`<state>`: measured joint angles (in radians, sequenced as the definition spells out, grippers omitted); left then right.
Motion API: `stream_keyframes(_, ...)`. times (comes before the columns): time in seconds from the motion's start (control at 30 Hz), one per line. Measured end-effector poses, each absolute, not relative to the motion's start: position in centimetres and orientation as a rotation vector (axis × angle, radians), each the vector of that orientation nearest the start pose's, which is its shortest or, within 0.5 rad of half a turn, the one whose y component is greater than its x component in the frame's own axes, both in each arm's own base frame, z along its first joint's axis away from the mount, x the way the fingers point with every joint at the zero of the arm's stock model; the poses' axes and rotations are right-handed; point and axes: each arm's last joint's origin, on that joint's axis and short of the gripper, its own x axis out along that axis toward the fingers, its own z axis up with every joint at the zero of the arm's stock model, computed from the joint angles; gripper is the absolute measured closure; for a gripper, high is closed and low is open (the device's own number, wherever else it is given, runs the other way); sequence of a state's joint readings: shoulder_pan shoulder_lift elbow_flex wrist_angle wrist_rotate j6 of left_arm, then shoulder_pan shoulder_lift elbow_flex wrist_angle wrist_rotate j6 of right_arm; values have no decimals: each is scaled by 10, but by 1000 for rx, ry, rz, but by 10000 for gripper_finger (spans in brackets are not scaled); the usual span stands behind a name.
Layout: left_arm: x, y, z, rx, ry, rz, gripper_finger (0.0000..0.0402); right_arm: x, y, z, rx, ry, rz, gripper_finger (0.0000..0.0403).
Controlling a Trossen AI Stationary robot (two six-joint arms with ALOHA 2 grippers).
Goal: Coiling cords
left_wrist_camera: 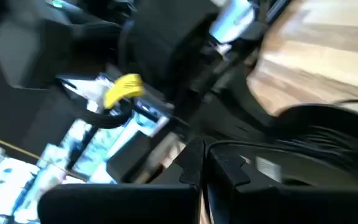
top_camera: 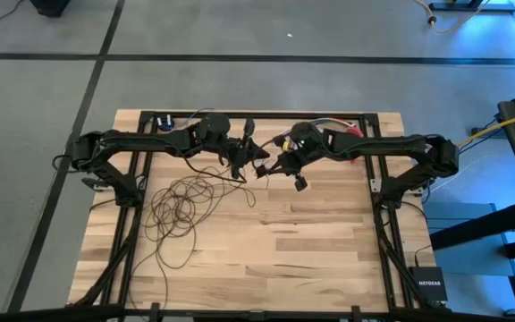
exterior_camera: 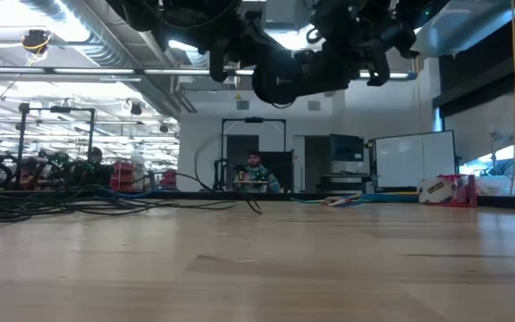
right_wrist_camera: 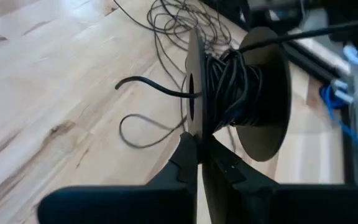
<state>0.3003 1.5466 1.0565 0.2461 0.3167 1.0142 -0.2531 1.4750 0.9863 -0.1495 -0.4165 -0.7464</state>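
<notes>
My right gripper [right_wrist_camera: 199, 155] is pinched shut on the thin flange of a black spool [right_wrist_camera: 241, 93], holding it up off the table [top_camera: 311, 241] so the wire has room to wind on; several turns of the cords [top_camera: 181, 207] already sit around its core. My left gripper [top_camera: 240, 165] hangs just beside it near the middle of the table's far edge, fingers closed — on what, I cannot tell for sure, though a strand of wire seems to run toward it. I judge we sit close together so 1 arm steadies the reel while the other feeds. Most of the wire lies loose in tangled loops on the left half of the table — plenty left to wind.
</notes>
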Motion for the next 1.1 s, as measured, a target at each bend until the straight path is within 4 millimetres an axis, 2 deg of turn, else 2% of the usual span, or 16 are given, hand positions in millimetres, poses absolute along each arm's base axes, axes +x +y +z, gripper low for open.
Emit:
stream_keyframes(0.13, 346, 98, 276, 959, 167, -110, 398, 312, -57, 250, -576, 477, 382, 394)
stream_keyframes(0.33, 354, 103, 259, 940, 211, -120, 398, 316, -41, 251, -660, 469, 385, 394)
stream_keyframes(0.53, 355, 116, 246, 853, 270, -104, 398, 317, -28, 259, -738, 430, 350, 394)
stream_keyframes(0.8, 352, 125, 244, 718, 292, -64, 400, 311, -26, 277, -782, 356, 299, 394)
stream_keyframes(1.1, 342, 136, 231, 522, 409, -93, 401, 297, -26, 302, -816, 290, 202, 394)
